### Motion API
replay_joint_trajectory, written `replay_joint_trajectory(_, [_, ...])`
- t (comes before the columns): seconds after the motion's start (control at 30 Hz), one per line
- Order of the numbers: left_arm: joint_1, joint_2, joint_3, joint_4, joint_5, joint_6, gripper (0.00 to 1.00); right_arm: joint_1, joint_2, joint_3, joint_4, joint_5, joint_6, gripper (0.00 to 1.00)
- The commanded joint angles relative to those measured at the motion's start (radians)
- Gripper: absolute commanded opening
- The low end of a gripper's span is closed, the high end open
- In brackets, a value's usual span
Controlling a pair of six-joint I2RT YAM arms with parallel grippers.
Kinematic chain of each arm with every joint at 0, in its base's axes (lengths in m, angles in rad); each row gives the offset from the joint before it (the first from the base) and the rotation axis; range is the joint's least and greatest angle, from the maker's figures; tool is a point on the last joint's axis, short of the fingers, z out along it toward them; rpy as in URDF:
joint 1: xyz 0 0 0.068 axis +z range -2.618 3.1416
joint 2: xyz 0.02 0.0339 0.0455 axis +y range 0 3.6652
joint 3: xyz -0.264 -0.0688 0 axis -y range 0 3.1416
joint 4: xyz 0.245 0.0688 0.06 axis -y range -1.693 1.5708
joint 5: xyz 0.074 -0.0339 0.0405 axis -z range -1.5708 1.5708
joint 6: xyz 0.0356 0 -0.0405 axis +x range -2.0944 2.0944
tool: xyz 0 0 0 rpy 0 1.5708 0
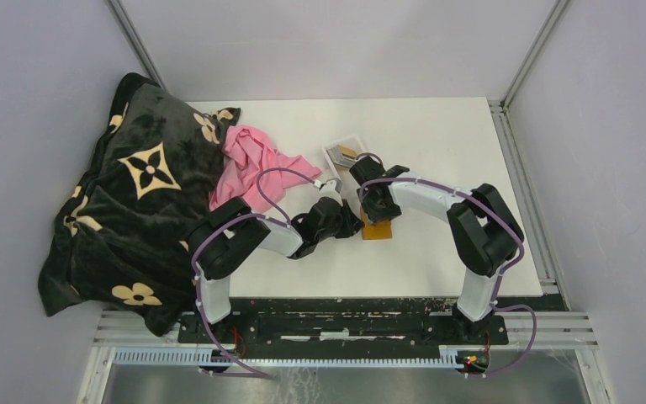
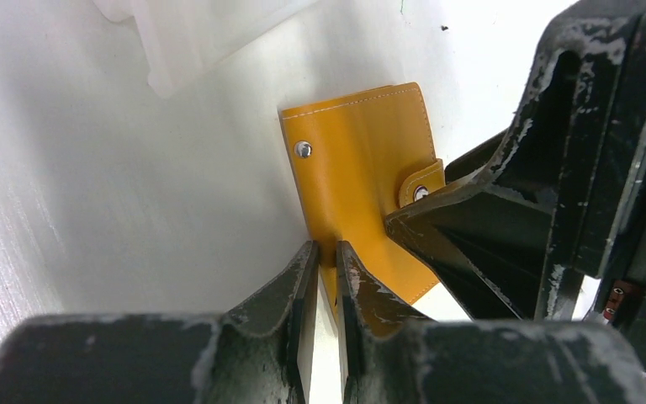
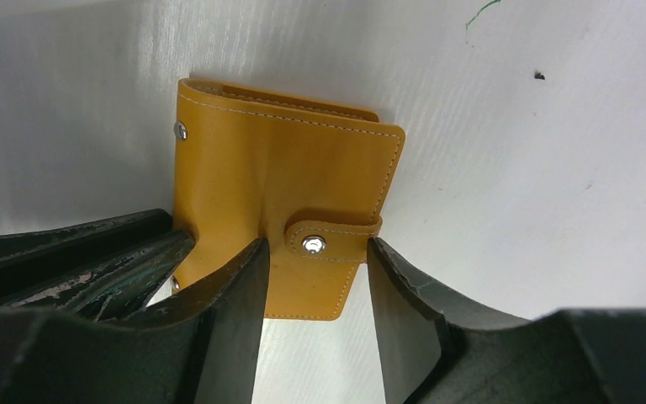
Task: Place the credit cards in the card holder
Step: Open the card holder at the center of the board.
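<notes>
- A flat orange-tan leather-like card holder (image 3: 244, 160) lies folded shut on the white table (image 1: 437, 135). Its snap tab (image 3: 328, 240) wraps over one edge. It sits between the tips of the two black arms.
- The scuffed black left gripper (image 2: 326, 252) has its jaws drawn nearly together on the spine edge of the card holder, and a sliver of orange shows in the narrow gap.
- The right gripper (image 3: 318, 246) is poised close over the card holder with its jaws spread wide, one finger on each side of the snap tab. Whether either finger touches the leather cannot be told.
- The small stack of thin credit cards (image 1: 346, 152) rests in a clear plastic tray (image 2: 202, 42) just beyond the card holder, apart from both grippers.
- A black plush blanket with cream flower motifs (image 1: 135, 194) is heaped at the table's left side, with a crumpled pink cloth (image 1: 248, 164) against it.
</notes>
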Motion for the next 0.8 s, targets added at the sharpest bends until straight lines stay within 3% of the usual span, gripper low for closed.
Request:
replay_joint_trajectory(0.0, [-0.020,0.112,-0.076,-0.405,0.014,0.021,0.21,0.005,-0.001,-0.024,0.004,0.073,0.011,0.52])
replay_joint_trajectory(0.23, [-0.020,0.108,-0.086,-0.403,0.012,0.019,0.21,0.014,0.029,-0.029,0.036,0.130,0.013,0.50])
replay_joint_trajectory(0.77, [-0.020,0.121,-0.107,-0.381,0.015,0.019,0.21,-0.023,0.025,-0.057,0.072,0.125,0.041,0.29])
